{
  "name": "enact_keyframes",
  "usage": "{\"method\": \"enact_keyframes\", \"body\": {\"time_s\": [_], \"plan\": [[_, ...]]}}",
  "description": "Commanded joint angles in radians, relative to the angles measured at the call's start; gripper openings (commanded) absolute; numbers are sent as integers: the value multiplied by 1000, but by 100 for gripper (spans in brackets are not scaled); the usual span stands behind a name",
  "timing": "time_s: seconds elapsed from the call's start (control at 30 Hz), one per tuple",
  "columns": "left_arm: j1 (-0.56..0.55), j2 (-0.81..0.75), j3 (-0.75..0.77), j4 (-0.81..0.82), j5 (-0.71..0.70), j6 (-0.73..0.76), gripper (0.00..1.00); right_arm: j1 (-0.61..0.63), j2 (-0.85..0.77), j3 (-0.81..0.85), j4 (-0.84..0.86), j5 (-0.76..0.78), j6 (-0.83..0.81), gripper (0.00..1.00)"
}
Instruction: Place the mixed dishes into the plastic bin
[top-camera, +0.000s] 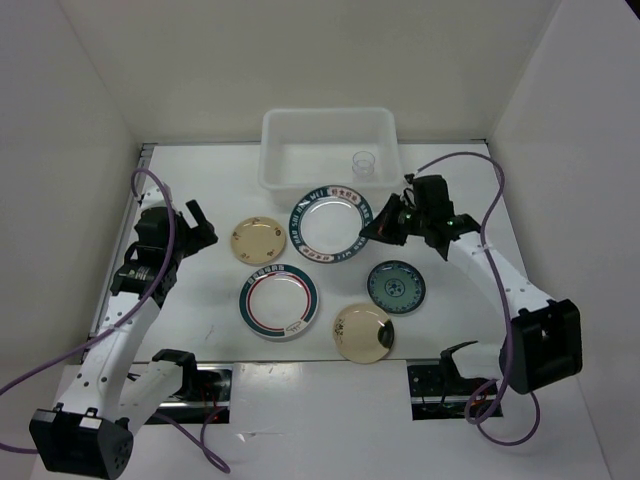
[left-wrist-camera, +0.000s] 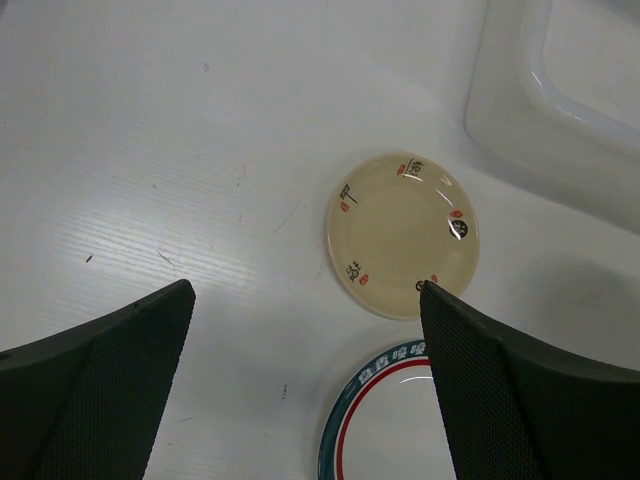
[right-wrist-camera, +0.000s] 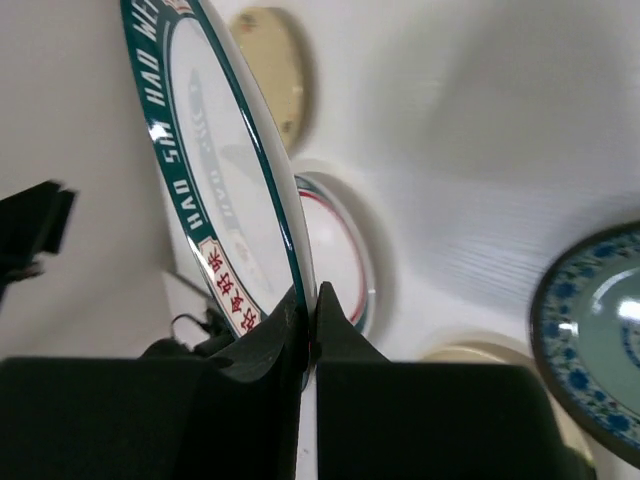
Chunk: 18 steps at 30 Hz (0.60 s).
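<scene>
Near the bin (top-camera: 290, 175), a white, green-rimmed plate (top-camera: 330, 222).

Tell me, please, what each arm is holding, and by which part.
The right jaws pinch the farther green-rimmed plate by its rim, at its right edge in the top view; the left jaws are open and empty.

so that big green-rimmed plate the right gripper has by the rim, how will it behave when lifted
Probably stiff: the big green-rimmed plate shows no bend where the right gripper pinches its rim. Its glossy, reflective surface suggests it could slip in such a narrow grip. Held at one edge only, it may well sag or swing when raised.
</scene>
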Motion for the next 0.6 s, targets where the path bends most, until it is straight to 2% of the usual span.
{"method": "enact_keyframes", "body": {"time_s": [0.0, 0.2, 0.43, 0.57], "plan": [[-3, -19, 9, 31, -12, 20, 100, 8, -53, 163, -73, -140, -56, 0], [-3, -48, -2, 42, -1, 10, 100, -35, 87, 375, 60, -210, -45, 0], [-3, -67, -2, 51, -1, 1, 100, -35, 386, 677, 99, -28, -129, 0], [-3, -67, -2, 51, -1, 1, 100, -35, 542, 839, 54, 67, -172, 0]]}}
